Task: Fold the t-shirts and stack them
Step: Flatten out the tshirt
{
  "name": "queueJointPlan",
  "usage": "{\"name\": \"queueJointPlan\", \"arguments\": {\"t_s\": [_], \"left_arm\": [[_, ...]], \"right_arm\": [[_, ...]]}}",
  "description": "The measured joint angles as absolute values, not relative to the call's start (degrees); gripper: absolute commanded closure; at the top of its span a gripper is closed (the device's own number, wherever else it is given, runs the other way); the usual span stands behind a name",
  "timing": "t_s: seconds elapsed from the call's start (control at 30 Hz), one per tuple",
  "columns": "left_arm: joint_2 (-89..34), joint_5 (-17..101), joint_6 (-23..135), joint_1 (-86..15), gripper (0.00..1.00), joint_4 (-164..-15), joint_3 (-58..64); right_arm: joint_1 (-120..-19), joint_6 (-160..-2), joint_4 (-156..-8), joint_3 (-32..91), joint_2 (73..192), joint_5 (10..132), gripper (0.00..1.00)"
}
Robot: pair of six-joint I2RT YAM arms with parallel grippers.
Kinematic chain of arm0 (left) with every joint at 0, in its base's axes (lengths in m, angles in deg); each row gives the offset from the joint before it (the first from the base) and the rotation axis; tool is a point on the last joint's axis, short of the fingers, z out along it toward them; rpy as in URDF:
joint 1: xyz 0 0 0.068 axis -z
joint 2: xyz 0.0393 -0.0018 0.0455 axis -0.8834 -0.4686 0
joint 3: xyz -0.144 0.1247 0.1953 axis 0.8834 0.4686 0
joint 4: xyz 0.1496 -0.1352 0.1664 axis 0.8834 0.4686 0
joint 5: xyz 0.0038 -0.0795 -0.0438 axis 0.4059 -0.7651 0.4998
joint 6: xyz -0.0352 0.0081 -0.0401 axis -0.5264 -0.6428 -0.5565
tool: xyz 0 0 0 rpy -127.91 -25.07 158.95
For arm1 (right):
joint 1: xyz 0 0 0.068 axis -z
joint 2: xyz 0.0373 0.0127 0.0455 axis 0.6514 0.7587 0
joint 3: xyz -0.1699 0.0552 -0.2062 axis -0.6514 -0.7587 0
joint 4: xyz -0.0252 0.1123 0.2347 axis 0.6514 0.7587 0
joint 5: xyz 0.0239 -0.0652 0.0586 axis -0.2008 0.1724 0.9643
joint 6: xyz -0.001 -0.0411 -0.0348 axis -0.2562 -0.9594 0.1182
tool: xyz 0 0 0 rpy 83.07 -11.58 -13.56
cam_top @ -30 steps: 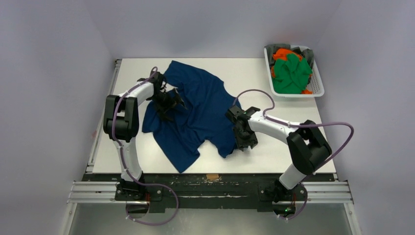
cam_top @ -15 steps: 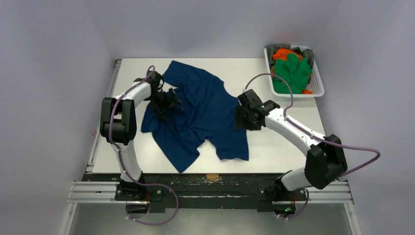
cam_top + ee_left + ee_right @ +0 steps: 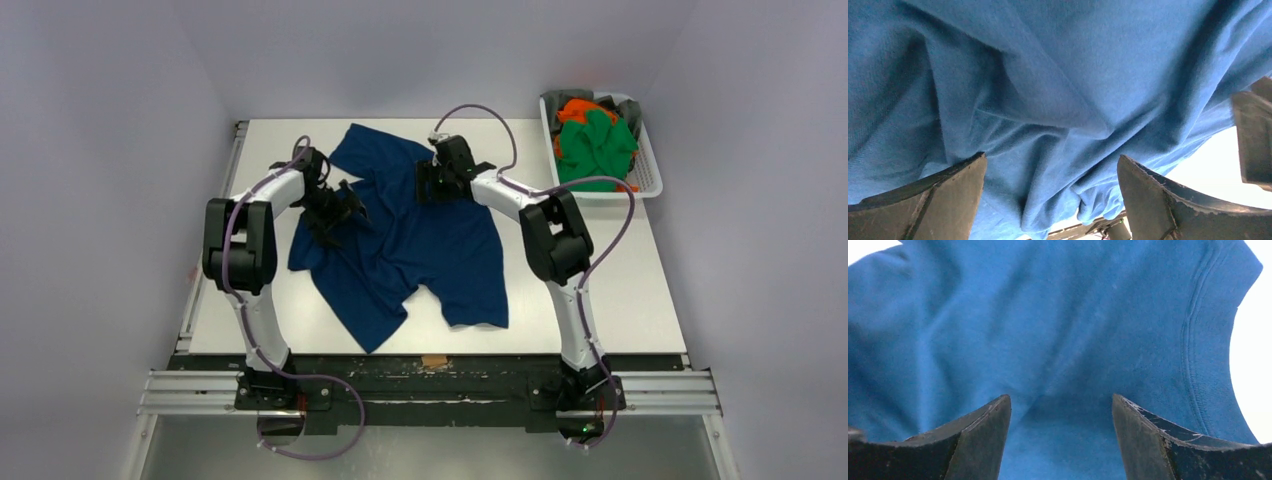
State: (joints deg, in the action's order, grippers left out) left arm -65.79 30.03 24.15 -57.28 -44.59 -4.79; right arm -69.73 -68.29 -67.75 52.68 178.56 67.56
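Observation:
A dark blue t-shirt (image 3: 420, 235) lies rumpled and partly spread on the white table (image 3: 600, 280). My left gripper (image 3: 335, 212) is over the shirt's bunched left side. In the left wrist view it (image 3: 1051, 156) is open, with folds of blue cloth (image 3: 1048, 100) between and under the fingers. My right gripper (image 3: 431, 185) is over the far part of the shirt. In the right wrist view it (image 3: 1061, 395) is open just above flat blue cloth, with a stitched seam (image 3: 1198, 355) to its right. Neither gripper holds anything.
A white basket (image 3: 651, 168) stands at the far right corner, holding a green shirt (image 3: 596, 150) and an orange one (image 3: 572, 109). Bare table shows to the right of the blue shirt and along the near edge. The black rail (image 3: 430, 385) carries both arm bases.
My right arm has swung from the shirt's near right hem up to its far area, leaving that hem spread flatter. My left gripper has barely moved.

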Motion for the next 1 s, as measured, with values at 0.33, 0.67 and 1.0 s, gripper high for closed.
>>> {"name": "queueJointPlan", "arguments": {"t_s": [0.33, 0.67, 1.0], "left_arm": [[-75.5, 29.7, 23.9, -57.2, 0.0, -39.8, -19.7], [-82.2, 27.8, 26.6, -52.4, 0.0, -34.7, -30.4], [-79.2, 28.9, 33.9, -50.2, 0.0, -30.5, -26.7]], "right_arm": [[-66.4, -67.9, -73.7, 42.6, 175.6, 67.5, 0.28], [-60.0, -63.3, -76.4, 12.6, 153.8, 64.5, 0.29], [-62.5, -59.3, -59.9, 0.5, 137.9, 60.8, 0.28]]}}
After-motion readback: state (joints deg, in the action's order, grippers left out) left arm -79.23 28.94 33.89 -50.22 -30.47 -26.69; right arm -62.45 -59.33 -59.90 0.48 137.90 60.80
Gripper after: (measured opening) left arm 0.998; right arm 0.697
